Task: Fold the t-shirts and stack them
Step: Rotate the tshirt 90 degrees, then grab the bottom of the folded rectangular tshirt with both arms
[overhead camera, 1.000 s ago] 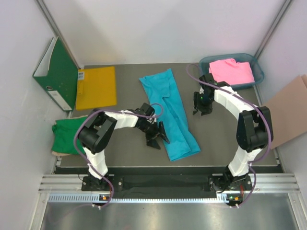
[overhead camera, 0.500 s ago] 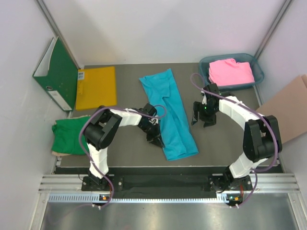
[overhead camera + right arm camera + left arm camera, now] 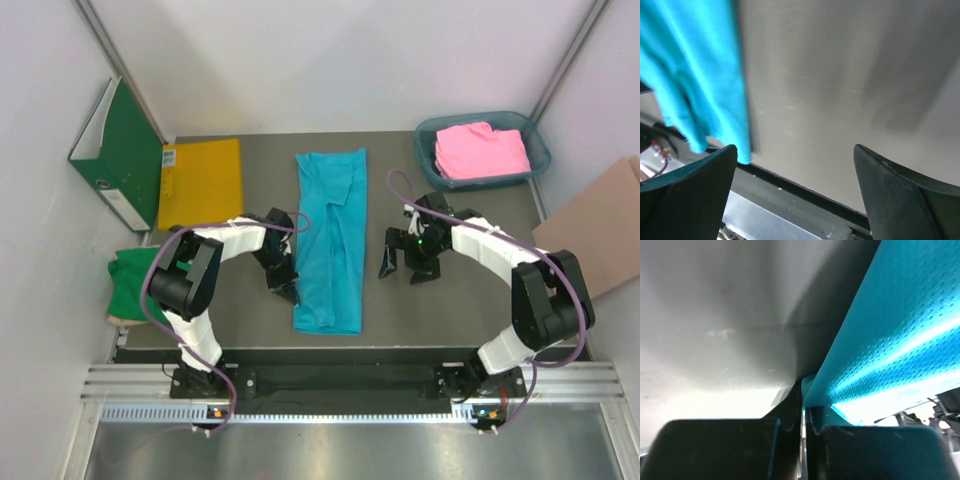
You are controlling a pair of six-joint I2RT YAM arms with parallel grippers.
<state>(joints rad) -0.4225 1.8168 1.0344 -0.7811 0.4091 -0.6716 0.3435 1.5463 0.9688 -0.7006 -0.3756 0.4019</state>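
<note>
Shirts are lying in three spots on the table (image 3: pixel 420 320). The turquoise shirt (image 3: pixel 330 235) is stretching as a long narrow strip down the middle of the tabletop, running from close to the far edge toward the near edge. The left gripper (image 3: pixel 288 285) is sitting at the strip's left border, about two thirds of the way toward the near edge. In the left wrist view its fingers (image 3: pixel 720 450) are standing almost together, with the edge of the turquoise cloth caught in the thin gap between them.

The right gripper (image 3: pixel 405 268) is hovering to the right of the strip, apart from it. Its fingers (image 3: pixel 685 185) are spreading wide with only bare tabletop between them, and the shirt is showing at the left of that wrist view.

The green shirt (image 3: pixel 135 285) is lying folded against the left edge, toward the near left corner. The pink shirt (image 3: pixel 480 150) is resting inside a blue bin (image 3: pixel 538 152) at the far right corner. A yellow envelope (image 3: pixel 200 182) is lying flat near the far left corner, and a green binder (image 3: pixel 120 155) is standing just beside it at the left edge.
</note>
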